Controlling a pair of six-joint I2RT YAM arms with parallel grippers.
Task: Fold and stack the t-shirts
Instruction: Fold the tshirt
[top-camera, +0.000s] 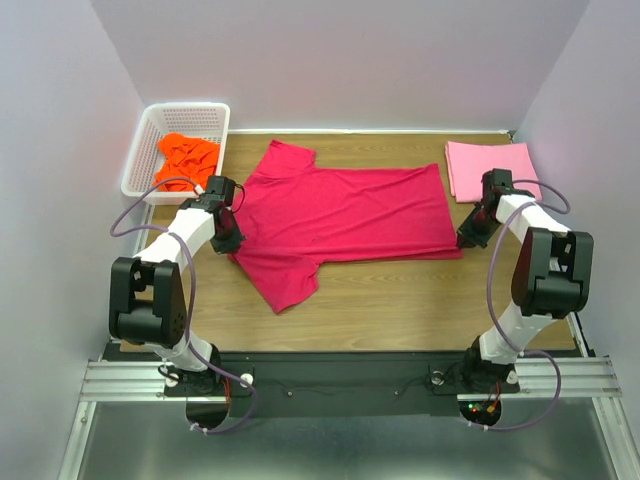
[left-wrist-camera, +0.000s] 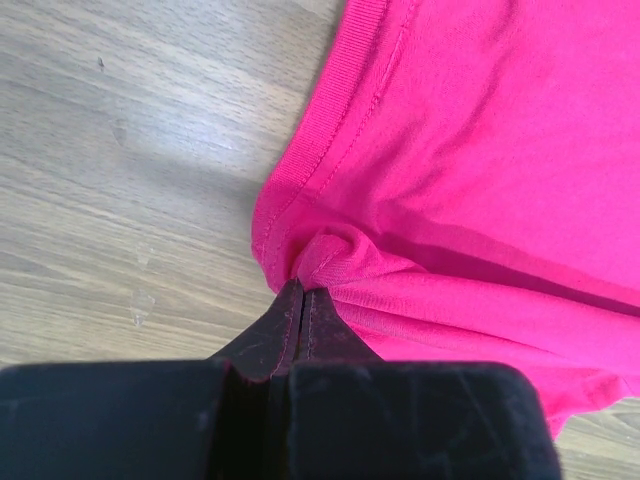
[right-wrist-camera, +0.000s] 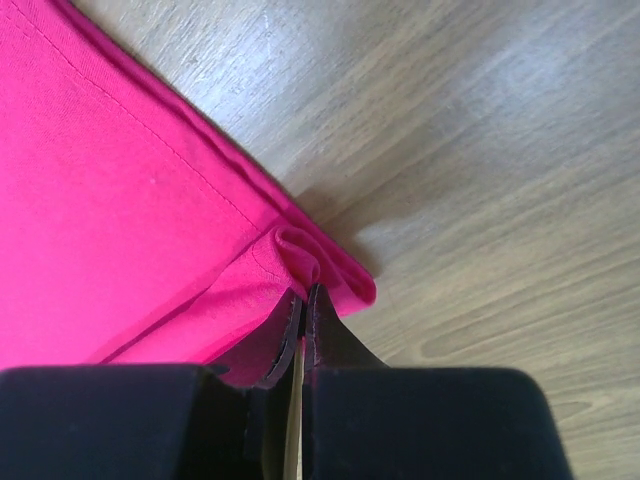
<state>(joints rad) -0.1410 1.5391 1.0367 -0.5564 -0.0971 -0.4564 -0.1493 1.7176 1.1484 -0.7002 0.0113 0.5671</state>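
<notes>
top: crimson t-shirt (top-camera: 340, 215) flat mid-surface (top-camera: 400, 300), likely light, limp, sags | left wrist: left fingers (left-wrist-camera: 330, 335) clenched on bunched ribbed edge | right wrist: right fingers (right-wrist-camera: 335, 345) clenched on hem corner; edge pinches suit

Pale lilac walls (top-camera: 350, 60) on 3 sides, wood-grain tabletop (top-camera: 400, 300), alu rails (top-camera: 120, 378) at near edge, even light

1 white plastic lattice basket (top-camera: 143, 160) sits at the 10 o'clock corner of the wooden table (top-camera: 400, 300). Pale walls (top-camera: 350, 60) enclose it, and 1 aluminium rail (top-camera: 340, 382) runs at 6 o'clock.
</notes>
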